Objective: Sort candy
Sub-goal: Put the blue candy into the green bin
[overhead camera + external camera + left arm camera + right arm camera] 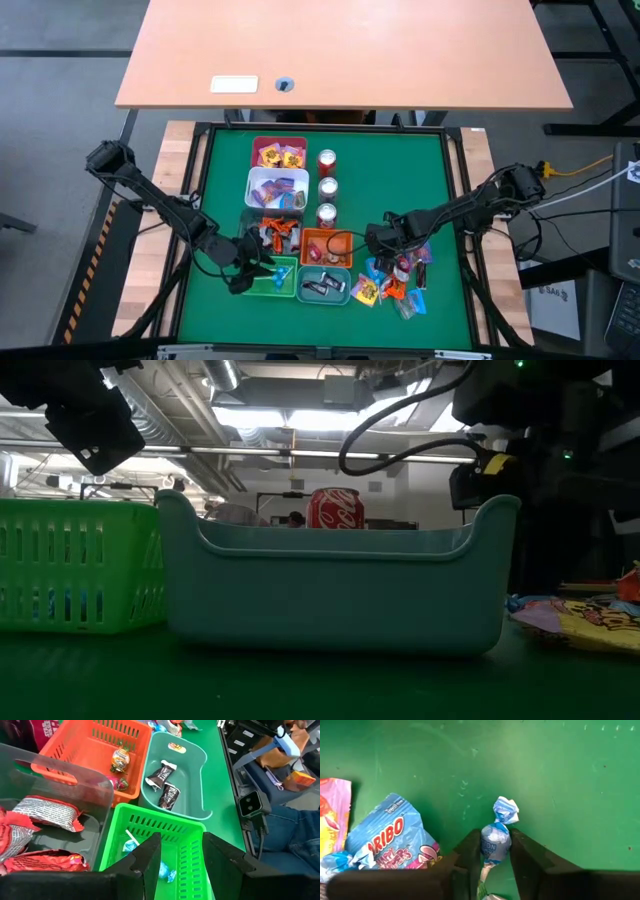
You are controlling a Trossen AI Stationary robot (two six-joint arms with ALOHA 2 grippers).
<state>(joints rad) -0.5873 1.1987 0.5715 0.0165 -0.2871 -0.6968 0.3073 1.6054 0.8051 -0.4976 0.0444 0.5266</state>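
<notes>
Sorting approx halfway: my right gripper (495, 851) is pinching a blue lollipop (495, 841) btwn its fingers w/ loose candy (396, 282) piled beside it, while my left gripper (181, 854) is hovering, fingers apart, over the green bin (191, 851).

Counter (440, 190): green matt mat, faint scuffs; light wood edging. Green basket (187, 845): slotted plastic, slight sheen. Orange basket (100, 742): same slotted plastic. Teal bin (200, 770): smooth plastic, soft gloss. Clear bin (60, 780): translucent plastic. Lollipop (495, 840): crinkly blue-white wrapper, glossy. Blue candy bag (395, 842): shiny film. Dark candies (165, 782): glossy foil-like wrappers. Can (332, 509): shiny metal. Fingers (522, 855): black, matt.
</notes>
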